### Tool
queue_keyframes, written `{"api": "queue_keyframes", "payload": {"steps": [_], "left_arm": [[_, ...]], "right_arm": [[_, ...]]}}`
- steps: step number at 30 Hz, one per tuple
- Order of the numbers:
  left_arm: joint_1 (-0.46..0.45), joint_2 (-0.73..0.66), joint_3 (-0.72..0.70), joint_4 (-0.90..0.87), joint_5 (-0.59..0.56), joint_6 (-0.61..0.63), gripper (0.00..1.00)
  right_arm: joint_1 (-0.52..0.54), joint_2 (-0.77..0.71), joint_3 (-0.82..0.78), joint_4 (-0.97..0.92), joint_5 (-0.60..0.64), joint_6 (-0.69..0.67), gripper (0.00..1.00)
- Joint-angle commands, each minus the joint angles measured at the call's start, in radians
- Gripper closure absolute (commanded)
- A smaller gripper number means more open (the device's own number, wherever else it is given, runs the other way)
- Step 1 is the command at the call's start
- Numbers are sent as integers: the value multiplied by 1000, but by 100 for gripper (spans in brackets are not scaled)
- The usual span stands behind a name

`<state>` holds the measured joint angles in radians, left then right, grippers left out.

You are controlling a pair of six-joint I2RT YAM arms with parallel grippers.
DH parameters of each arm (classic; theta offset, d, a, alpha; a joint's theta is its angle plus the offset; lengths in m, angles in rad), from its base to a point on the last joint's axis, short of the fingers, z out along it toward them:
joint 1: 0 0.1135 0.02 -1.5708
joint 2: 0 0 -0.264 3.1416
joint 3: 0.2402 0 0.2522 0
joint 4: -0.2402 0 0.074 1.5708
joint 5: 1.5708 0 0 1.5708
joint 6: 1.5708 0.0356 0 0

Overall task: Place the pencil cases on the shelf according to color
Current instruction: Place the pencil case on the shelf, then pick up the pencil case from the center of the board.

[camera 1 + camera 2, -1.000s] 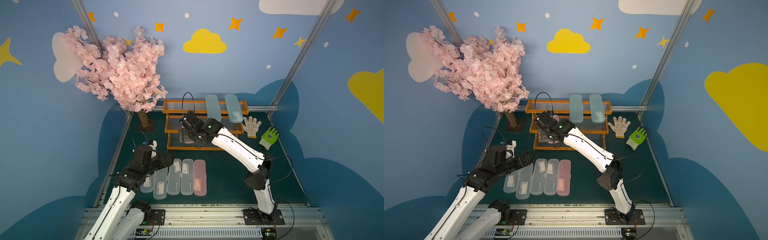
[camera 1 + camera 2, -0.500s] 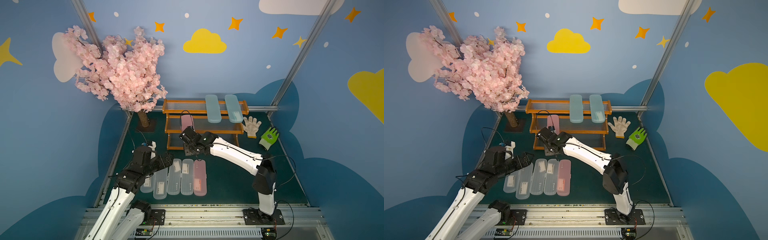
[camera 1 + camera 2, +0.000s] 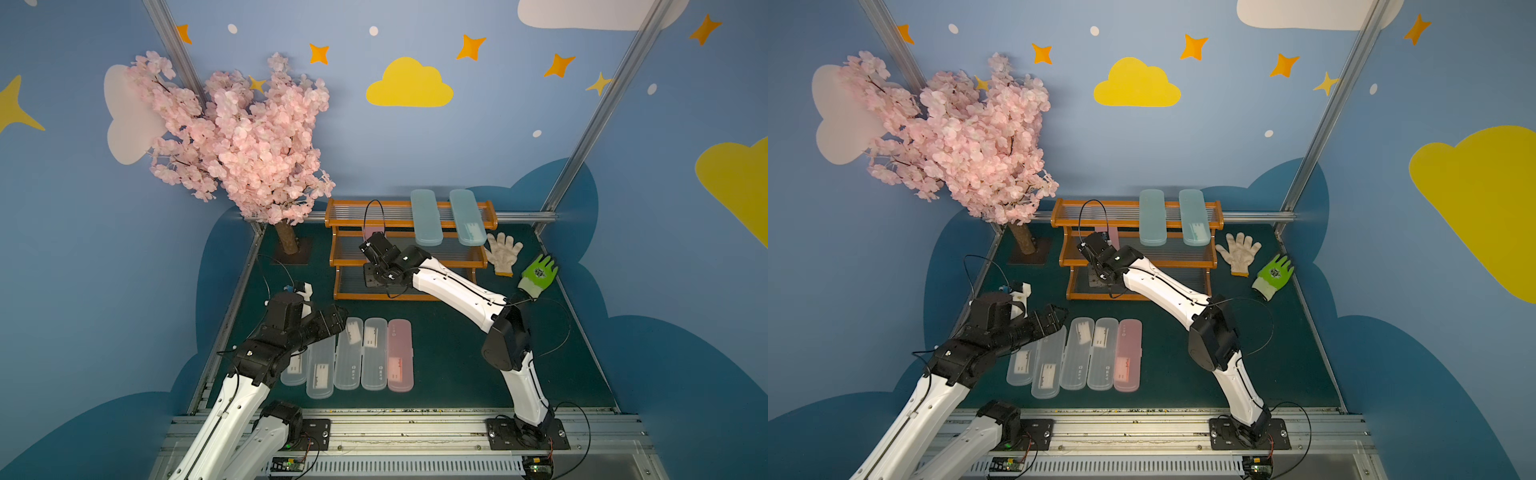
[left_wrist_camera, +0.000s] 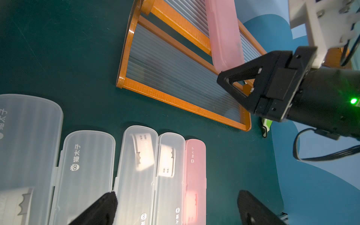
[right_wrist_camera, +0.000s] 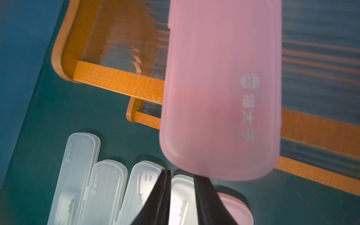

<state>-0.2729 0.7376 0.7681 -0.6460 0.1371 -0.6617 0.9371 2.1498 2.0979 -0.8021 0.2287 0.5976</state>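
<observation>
The shelf [image 3: 409, 296] stands at the back of the mat. Two pale blue pencil cases [image 3: 425, 216] [image 3: 467, 216] lie across its top tier. A pink case [image 5: 220, 97] [image 4: 224, 35] rests on the middle tier, and its near end sticks out over the front rail. My right gripper [image 5: 181, 174] [image 4: 221, 78] sits right at that end, shut to a narrow slit with nothing in it. On the mat lies a row of several clear cases [image 3: 348, 353] and one pink case [image 3: 400, 353]. My left gripper [image 4: 177, 195] [image 3: 334, 318] hovers open over the row's far end.
A pink blossom tree [image 3: 237, 137] stands at the back left beside the shelf. A white glove [image 3: 503, 253] and a green glove [image 3: 538, 274] lie to the right of the shelf. A metal rail [image 3: 374, 419] runs along the front edge.
My right gripper let go of the pink case on the middle tier and drew back down in front of the shelf. It closed and has moved down and forward to the case's near end. The left arm barely moved.
</observation>
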Motion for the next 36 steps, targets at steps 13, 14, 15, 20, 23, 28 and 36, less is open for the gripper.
{"api": "queue_keyframes", "payload": {"steps": [13, 14, 15, 20, 23, 28, 36], "left_arm": [[3, -33, 21, -101, -45, 30, 0], [3, -36, 22, -110, -45, 30, 0], [3, -41, 21, -117, -44, 28, 0], [2, -70, -7, -127, -29, -1, 0], [1, -81, -24, -120, -25, -19, 0], [-5, -53, -22, -106, -26, -23, 0], [-46, -27, -26, -81, -42, -51, 0]], "right_arm": [[138, -261, -275, -124, 5, 137, 20], [150, -289, -327, -122, 19, 151, 19], [163, -321, -391, -120, 35, 169, 18], [189, -428, -683, -42, -5, 247, 17], [204, -451, -809, 6, -31, 291, 16], [243, -416, -882, 73, -66, 317, 15], [269, -311, -836, 52, -65, 320, 14]]}}
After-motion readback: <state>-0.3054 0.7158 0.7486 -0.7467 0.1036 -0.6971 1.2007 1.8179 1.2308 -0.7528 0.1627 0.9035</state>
